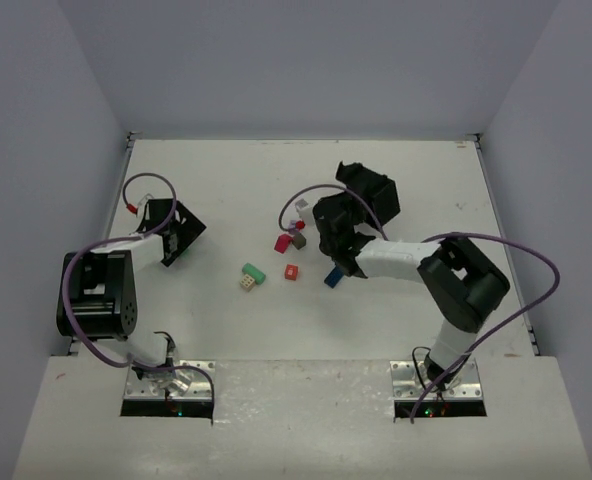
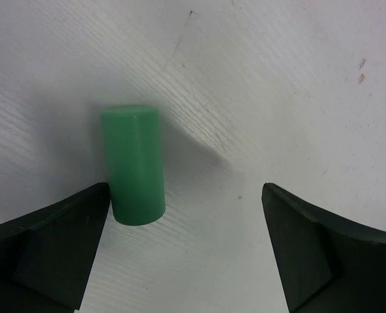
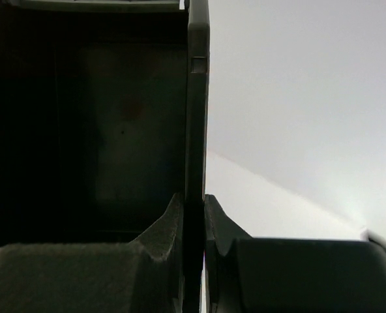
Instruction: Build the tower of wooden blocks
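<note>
My left gripper [image 2: 185, 190] is open and low over the white table. A green cylinder [image 2: 133, 164] lies on its side between the fingers, close to the left finger [image 2: 56, 241] and apart from the right one. My right gripper [image 3: 193, 203] is shut on the thin wall of the black plastic bin [image 3: 197, 98]. In the top view the right gripper [image 1: 351, 207] holds the bin [image 1: 373, 190] tipped up over the table's middle. Loose wood blocks lie there: red [image 1: 282, 242], tan [image 1: 298, 240], green [image 1: 253, 271], small red [image 1: 291, 272], blue [image 1: 331, 278]. No tower shows in any view.
The left gripper [image 1: 181, 240] sits near the left wall of the grey enclosure. A pale block [image 1: 299, 207] lies by the right arm's purple cable [image 1: 306, 192]. A small tan block [image 1: 247, 283] touches the green one. The table's near edge carries both arm bases.
</note>
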